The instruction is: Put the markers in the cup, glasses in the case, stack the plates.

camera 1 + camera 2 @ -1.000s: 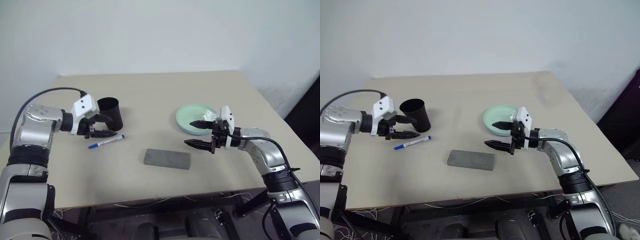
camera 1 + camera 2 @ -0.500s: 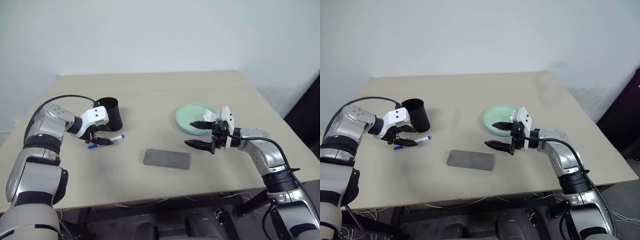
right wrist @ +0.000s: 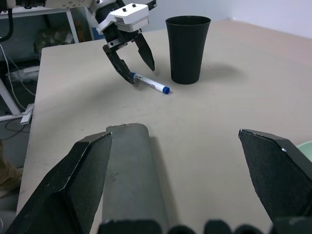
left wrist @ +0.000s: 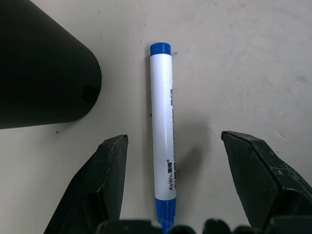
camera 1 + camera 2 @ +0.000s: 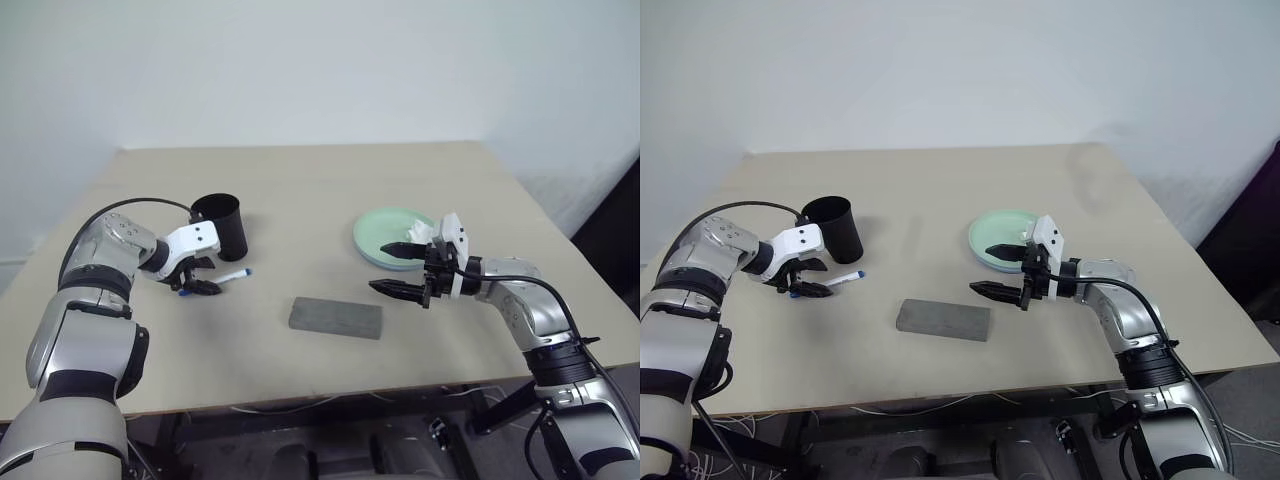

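White-bodied marker (image 4: 162, 131) with blue cap lies flat on the table (image 5: 330, 190), running lengthwise down the gap between the left gripper's (image 4: 171, 156) spread jaws, touching neither finger, a shade nearer one finger than the other; nothing gripped yet. Black cup (image 5: 222, 227) stands upright just beyond and to one side of those jaws, close to one fingertip. Step in hand, as I read it: pick this marker for the cup. To do it well: come straight down so both fingertips bracket the barrel near its middle, not the cap end, then clench evenly; a lopsided close would probably roll the pen on the flat top or skid it toward the cup. Watch the finger on the cup side, it could nudge the cup over on the descent. After the grab, lift clear of the rim before swinging across, tip the pen toward vertical, let go low inside the cup. Right gripper (image 5: 400, 270) hangs over the table with jaws wide, empty; grey case (image 3: 134, 183) sits below and ahead, between its fingers as seen from the wrist, mint plate (image 5: 395, 235) just behind it. Something white on that plate, can't tell what from here.
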Robot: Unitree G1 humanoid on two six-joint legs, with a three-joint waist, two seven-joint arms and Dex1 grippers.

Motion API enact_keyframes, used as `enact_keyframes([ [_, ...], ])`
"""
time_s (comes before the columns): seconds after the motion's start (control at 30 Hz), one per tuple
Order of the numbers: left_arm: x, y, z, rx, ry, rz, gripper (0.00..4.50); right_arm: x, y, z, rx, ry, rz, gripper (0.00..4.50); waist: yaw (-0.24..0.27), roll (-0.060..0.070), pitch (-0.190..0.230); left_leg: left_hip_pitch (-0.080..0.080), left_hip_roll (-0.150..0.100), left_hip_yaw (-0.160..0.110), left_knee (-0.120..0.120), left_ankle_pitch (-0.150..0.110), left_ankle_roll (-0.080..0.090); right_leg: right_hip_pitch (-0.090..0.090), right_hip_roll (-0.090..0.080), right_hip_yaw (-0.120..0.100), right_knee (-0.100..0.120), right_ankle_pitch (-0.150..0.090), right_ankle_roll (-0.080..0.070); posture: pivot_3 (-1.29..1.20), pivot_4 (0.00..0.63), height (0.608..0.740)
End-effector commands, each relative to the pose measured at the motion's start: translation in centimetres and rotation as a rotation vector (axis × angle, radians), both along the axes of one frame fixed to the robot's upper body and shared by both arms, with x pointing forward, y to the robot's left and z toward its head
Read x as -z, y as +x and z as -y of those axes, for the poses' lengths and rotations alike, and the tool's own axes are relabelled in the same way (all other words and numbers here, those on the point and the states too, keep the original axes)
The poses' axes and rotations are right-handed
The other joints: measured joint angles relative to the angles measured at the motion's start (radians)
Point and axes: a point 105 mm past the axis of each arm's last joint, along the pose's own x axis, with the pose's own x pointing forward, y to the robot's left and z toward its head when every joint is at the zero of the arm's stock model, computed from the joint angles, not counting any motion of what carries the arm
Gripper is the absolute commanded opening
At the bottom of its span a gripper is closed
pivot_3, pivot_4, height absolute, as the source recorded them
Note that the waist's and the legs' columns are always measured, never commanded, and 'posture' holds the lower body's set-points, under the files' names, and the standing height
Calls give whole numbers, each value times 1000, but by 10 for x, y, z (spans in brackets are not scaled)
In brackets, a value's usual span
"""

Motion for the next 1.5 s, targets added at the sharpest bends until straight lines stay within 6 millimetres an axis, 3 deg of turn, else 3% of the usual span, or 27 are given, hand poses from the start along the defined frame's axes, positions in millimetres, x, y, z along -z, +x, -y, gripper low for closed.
enact_keyframes([
  [0.03, -8, 5, 4, 6, 7, 7, 3218, -14, 0, 2, 4, 20, 58, 4500, 0, 0, 0, 0, 0, 0, 0, 0, 0, 0, 0, 0, 0, 0, 0, 0, 0, 740],
  [0.2, -1, 2, 2, -2, 26, -24, 3218, -13, 0, 2, 8, 22, 57, 4500, 0, 0, 0, 0, 0, 0, 0, 0, 0, 0, 0, 0, 0, 0, 0, 0, 0, 740],
  [0.5, 4, -1, 1, -8, 26, -44, 141, -13, 0, 3, 17, 23, 56, 4500, 0, -1, 0, 0, 0, 0, 0, 0, 0, 0, 0, 0, 0, 0, 0, 0, 0, 740],
  [0.8, -1, -2, 8, 33, -32, -40, 81, -14, 2, 3, 19, 20, 58, 4500, 0, -1, 0, 0, 0, 0, 0, 0, 0, 0, 0, 0, 0, 0, 0, 0, 0, 740],
  [1.07, -37, 5, 36, 166, -231, 60, 81, -13, 2, 3, 18, 17, 55, 4500, 0, -1, 0, 0, 0, 0, 1, 0, 0, 0, 0, 0, 0, 0, 0, 0, 0, 740],
  [1.27, -98, 28, 67, 194, -507, 385, 81, -13, 2, 2, 18, 19, 57, 4500, 4, -1, 0, 0, 0, 0, 1, 0, 0, 0, 0, 0, 0, 0, 0, 0, 0, 740],
  [1.5, -152, 43, 73, 30, -787, 778, 81, -13, 0, -3, -6, 17, 58, 4500, 8, -1, 0, 0, 0, 0, 1, 0, 0, 0, -1, 0, 1, 0, 0, 0, 0, 740],
])
